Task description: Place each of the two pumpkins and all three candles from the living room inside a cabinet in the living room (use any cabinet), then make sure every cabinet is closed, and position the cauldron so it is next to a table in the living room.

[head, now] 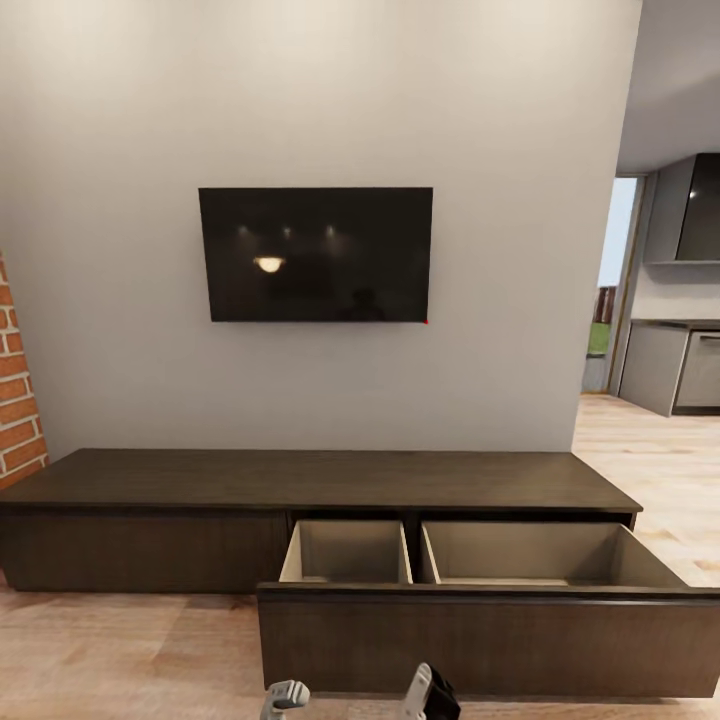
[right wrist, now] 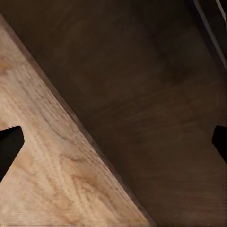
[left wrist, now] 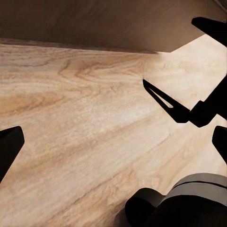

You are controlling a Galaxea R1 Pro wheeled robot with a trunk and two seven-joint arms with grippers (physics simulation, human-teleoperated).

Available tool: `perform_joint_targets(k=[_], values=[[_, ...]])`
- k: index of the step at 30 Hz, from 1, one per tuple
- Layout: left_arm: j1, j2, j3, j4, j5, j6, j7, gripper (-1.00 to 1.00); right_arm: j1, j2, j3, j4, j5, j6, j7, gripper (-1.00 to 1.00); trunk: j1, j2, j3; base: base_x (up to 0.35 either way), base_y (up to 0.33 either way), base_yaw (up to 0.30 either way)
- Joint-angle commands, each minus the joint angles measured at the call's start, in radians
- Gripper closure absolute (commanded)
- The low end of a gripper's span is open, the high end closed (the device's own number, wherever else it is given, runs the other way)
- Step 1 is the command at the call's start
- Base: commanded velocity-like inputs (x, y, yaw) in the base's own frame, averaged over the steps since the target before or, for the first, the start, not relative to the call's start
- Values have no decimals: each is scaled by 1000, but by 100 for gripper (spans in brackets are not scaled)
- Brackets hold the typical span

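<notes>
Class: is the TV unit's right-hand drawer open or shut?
Open: the drawer stands pulled out from the TV unit, its two pale compartments showing, both empty.

Black pointed fingertips, white-grey arm links with black

Drawer hangs wide open on the cabinet, both pale compartments bare with open room above. Its tall front panel blocks a low, straight approach. Cabinet top is bare, plank floor beside is open.
</notes>
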Motion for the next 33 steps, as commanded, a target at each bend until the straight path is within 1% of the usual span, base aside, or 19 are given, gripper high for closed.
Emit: perform_joint_targets(k=[1, 17, 18, 19, 20, 21, 22, 23, 24, 27, 29, 32, 33], values=[[-1, 0, -3, -1, 10, 10, -1, -100, -1, 0, -4, 5, 7, -3, -4, -100, 0, -1, -1, 0, 0, 0], [-1, 1, -3, -1, 10, 10, 1, -100, -1, 0, -5, 17, 4, -3, -4, -100, 0, -1, -1, 0, 0, 0], [0, 2, -2, -1, 10, 10, 2, -100, 1, 0, -7, 27, 4, -4, -4, -100, -4, 6, 2, 0, 0, 0], [0, 0, -2, -1, 11, 10, 65, -100, 4, 0, -7, 58, -18, -10, -4, -100, -8, 13, 5, 0, 0, 0], [0, -1, -2, -1, 11, 10, 79, -100, 4, 0, -7, 60, -41, -18, -4, -100, -12, 20, 8, 0, 0, 0], [0, -2, -2, -1, 11, 10, 97, -100, 5, 0, -7, 62, -138, -39, -3, -100, -16, 27, 11, 0, 0, 0], [0, -2, -2, -1, 11, 10, 100, -100, 5, 0, -7, 62, -167, -42, -3, -100, -19, 34, 14, 0, 0, 0], [0, -2, -2, -1, 11, 10, 101, -100, 5, 0, -6, 62, -181, -43, -3, -100, -23, 41, 18, 0, 0, 0], [0, -2, -2, -1, 11, 10, 102, -100, 5, 0, -6, 62, -204, -44, -3, -100, -27, 48, 21, 0, 0, 0], [0, -2, -2, -1, 11, 10, 104, -100, 5, 0, -6, 62, -234, -46, -3, -100, -39, 69, 30, 0, 0, 0], [0, -2, -2, -1, 11, 10, 105, -100, 6, 0, -6, 63, -246, -47, -1, -100, -46, 83, 36, 0, 0, 0], [0, -2, -2, -1, 11, 10, 105, -100, 7, 0, -7, 64, -275, -49, 11, -100, -58, 104, 46, 0, 0, 0], [0, -2, -2, -1, 11, 10, 105, -100, 9, 0, -7, 64, -293, -50, 25, -100, -62, 111, 49, 0, 0, 0]])
